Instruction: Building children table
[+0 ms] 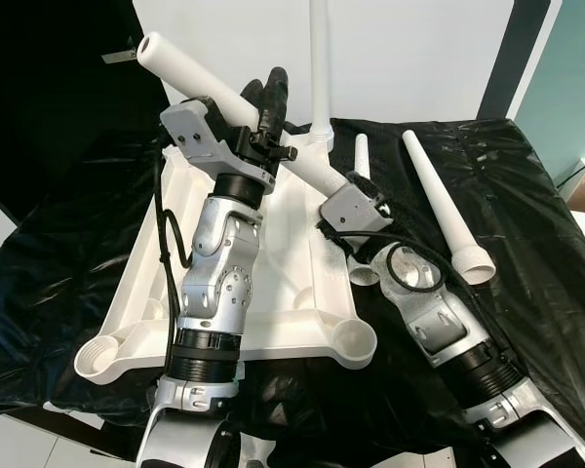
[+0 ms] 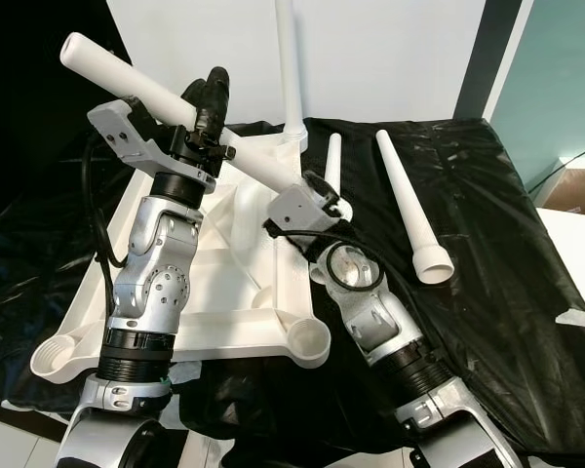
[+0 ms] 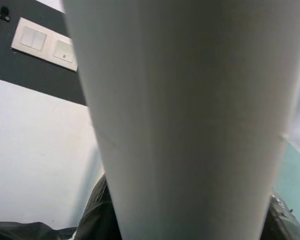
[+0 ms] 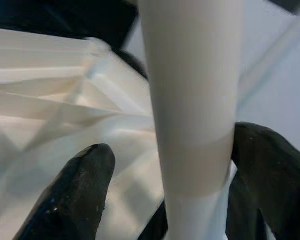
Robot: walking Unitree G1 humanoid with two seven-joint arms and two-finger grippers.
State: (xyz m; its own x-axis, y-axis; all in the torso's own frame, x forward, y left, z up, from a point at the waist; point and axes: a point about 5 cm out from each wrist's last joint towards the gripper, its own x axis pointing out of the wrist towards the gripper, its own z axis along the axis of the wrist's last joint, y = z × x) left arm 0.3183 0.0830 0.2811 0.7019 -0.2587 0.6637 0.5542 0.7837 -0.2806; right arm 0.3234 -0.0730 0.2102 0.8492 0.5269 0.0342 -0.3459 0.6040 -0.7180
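Observation:
The white table top (image 1: 302, 327) lies upside down on a table draped in black cloth (image 1: 526, 244). One white leg (image 1: 319, 68) stands upright in its far corner socket. Another white leg (image 1: 224, 93) hangs slanted above the table top, its rounded end high at the left. My left gripper (image 1: 269, 90) is shut on its middle. My right gripper (image 4: 175, 165) sits at the leg's lower part, where one black finger (image 4: 270, 175) touches the leg and the other finger (image 4: 75, 190) stands a little apart. Two loose legs (image 1: 447, 210) (image 1: 362, 156) lie on the cloth to the right.
Empty round sockets (image 1: 356, 341) (image 1: 97, 361) show at the table top's two near corners. A white wall (image 1: 419, 49) rises behind the table. The cloth's near edge drops off close to my body. A wall switch plate (image 3: 42, 42) appears in the left wrist view.

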